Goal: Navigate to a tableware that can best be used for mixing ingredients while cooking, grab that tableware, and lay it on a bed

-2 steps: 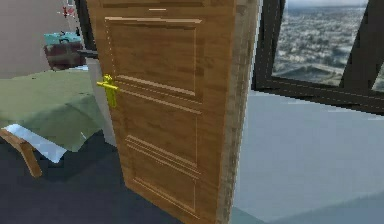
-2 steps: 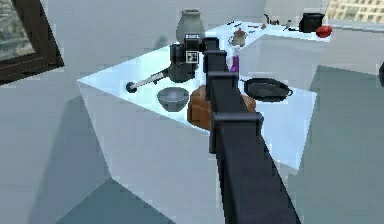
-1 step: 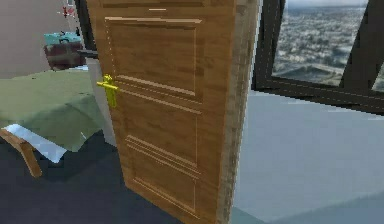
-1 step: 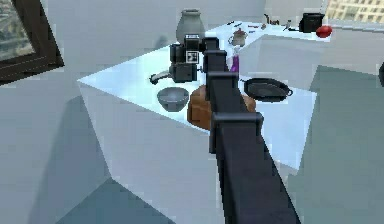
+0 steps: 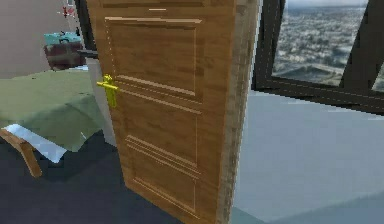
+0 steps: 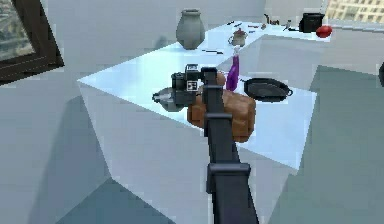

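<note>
Where the arm (image 6: pixel 228 160) ends, a brown object (image 6: pixel 243 116) tops the counter (image 6: pixel 130 80).

A home: bed (image 5: pixel 50 105), wooden door (image 5: pixel 170 100), counter (image 6: pixel 125 75) with frying pan (image 6: pixel 268 89).

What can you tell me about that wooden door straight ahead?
The door looks like warm light-brown wood with recessed rectangular panels stacked down its face. A yellow lever handle sticks out near its edge at the forward view's left. It stands upright, its thick edge showing at that view's right, before a dark-framed window.
</note>
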Robot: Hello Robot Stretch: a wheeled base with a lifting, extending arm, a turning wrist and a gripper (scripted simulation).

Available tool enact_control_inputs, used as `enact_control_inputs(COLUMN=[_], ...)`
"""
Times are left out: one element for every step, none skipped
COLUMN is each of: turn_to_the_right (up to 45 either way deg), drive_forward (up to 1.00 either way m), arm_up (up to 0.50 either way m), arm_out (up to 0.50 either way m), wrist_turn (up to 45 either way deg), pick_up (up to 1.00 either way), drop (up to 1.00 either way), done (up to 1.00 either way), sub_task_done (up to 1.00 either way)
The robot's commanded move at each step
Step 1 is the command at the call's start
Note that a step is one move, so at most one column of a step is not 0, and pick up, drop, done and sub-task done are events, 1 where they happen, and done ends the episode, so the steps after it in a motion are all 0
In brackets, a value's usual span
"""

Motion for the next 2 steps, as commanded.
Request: enact_control_inputs(turn_to_the_right=[0.0, 0.0], drive_forward=[0.0, 0.0], arm_up=[0.0, 0.08], arm_out=[0.0, 0.0], wrist_turn=[0.0, 0.0], pick_up=[1.0, 0.0], drop=[0.0, 0.0], done=[0.0, 0.0], sub_task_done=[0.0, 0.0])
